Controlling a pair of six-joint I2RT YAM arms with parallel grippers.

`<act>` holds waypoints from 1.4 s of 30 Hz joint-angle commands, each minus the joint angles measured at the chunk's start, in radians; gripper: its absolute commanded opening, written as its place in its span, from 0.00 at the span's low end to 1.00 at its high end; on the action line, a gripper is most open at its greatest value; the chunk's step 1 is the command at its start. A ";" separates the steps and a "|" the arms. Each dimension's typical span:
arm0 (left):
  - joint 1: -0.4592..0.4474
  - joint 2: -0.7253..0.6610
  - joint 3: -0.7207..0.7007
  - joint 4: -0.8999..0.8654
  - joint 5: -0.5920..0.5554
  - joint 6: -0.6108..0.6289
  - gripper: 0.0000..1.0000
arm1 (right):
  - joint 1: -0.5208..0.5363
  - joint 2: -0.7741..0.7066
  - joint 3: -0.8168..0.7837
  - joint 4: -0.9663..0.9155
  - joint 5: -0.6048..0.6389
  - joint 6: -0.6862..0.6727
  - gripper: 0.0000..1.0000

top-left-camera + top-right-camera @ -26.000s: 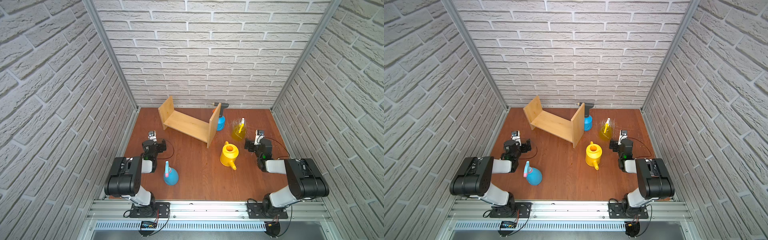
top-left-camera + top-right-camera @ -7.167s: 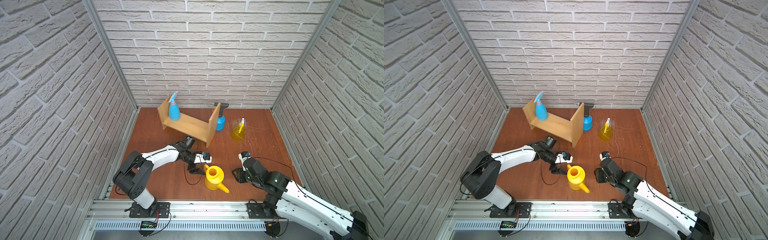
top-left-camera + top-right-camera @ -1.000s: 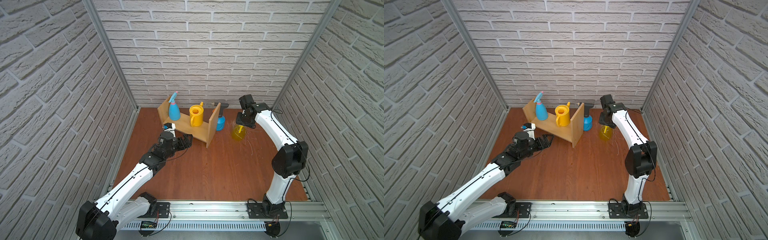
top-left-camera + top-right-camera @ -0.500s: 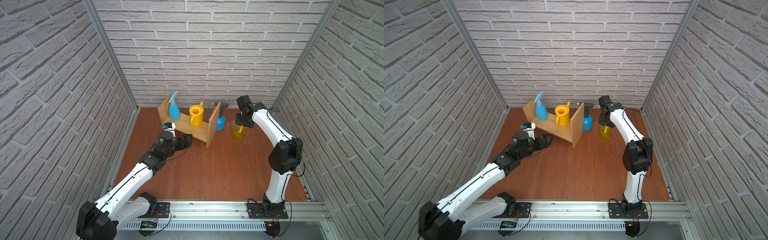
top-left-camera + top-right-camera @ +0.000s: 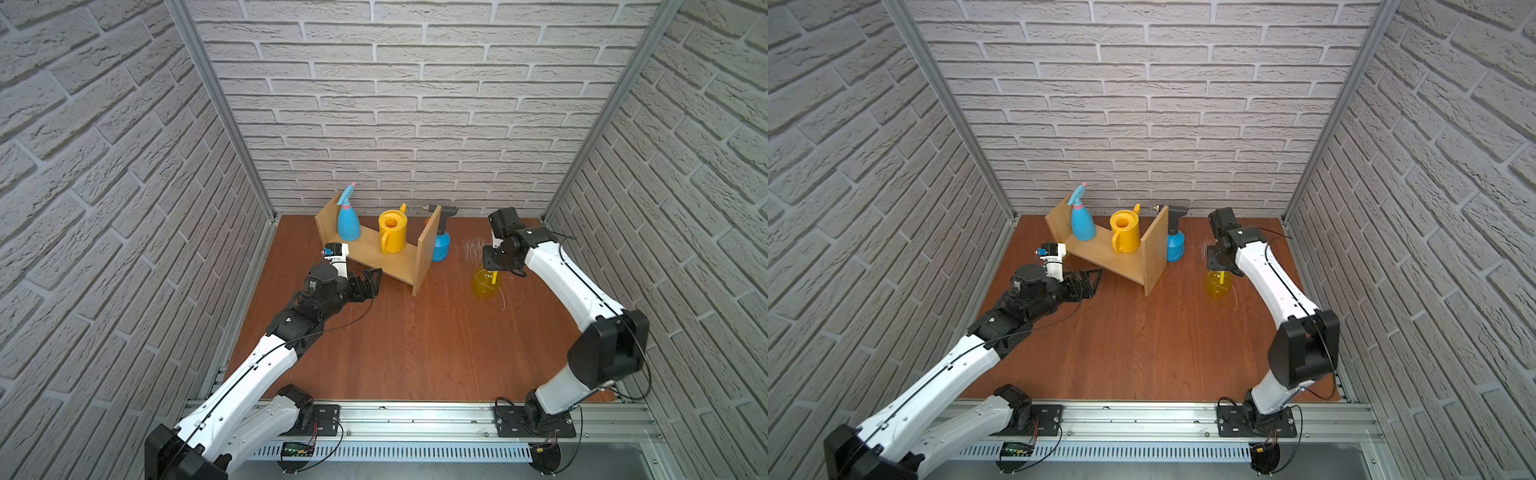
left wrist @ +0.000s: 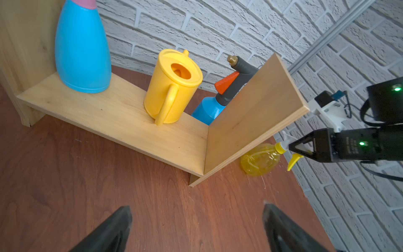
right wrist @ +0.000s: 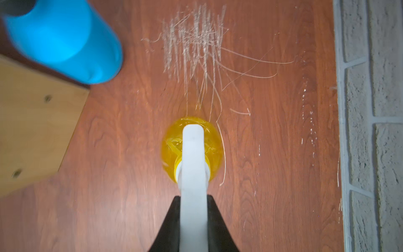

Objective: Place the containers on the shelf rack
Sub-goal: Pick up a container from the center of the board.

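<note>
Your yellow see-through spray bottle, white head on top, sits at 4 o'clock from the rack. The right gripper directly above it is clamped on that head. The left gripper has its jaws standing apart.

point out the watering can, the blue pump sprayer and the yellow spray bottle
watering can [image 5: 395, 241], in a top view, on its yellow body below the rim
blue pump sprayer [image 5: 441, 248], in a top view, on its blue tank
yellow spray bottle [image 6: 259, 161], left wrist view, on its translucent body
</note>
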 commanded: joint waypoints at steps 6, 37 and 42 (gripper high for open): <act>0.004 -0.077 -0.022 0.084 0.365 0.387 0.98 | 0.030 -0.400 -0.259 0.010 -0.522 -0.398 0.03; -0.353 0.271 0.055 0.170 0.602 0.793 0.72 | 0.399 -0.456 -0.370 0.095 -0.819 -0.887 0.03; -0.357 0.301 0.080 0.165 0.638 0.769 0.56 | 0.405 -0.465 -0.367 0.092 -0.805 -0.889 0.04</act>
